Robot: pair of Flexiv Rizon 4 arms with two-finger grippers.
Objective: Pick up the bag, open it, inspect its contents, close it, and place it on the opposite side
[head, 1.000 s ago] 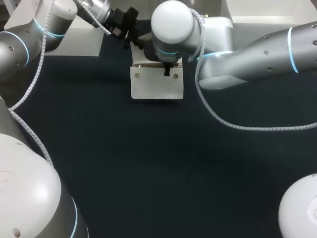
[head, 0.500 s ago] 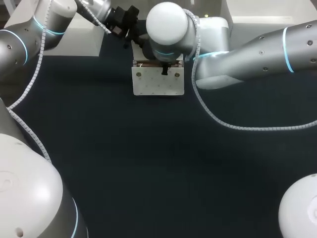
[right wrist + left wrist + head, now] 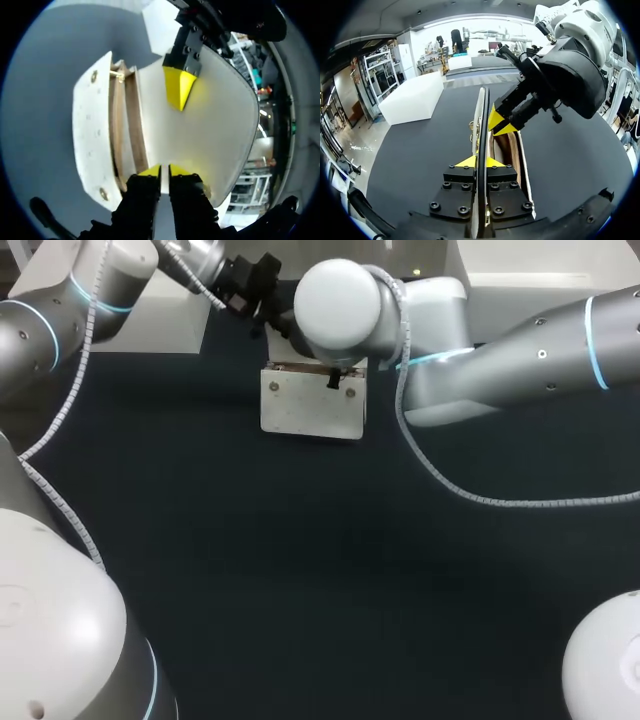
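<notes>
White rectangular flap bag (image 3: 310, 408) held open at the far middle of the dark table (image 3: 300, 570): inspection stage.
My left gripper (image 3: 480, 161) is pinched narrow on the edge of the raised white flap (image 3: 215, 115); my right gripper (image 3: 164, 171) is likewise nipped thin on a bag panel beside the mouth; the brown lining (image 3: 129, 125) shows between the walls; I judge pickup and opening done, inspection in hand; closing the bag and placing it on the opposite side remain.
</notes>
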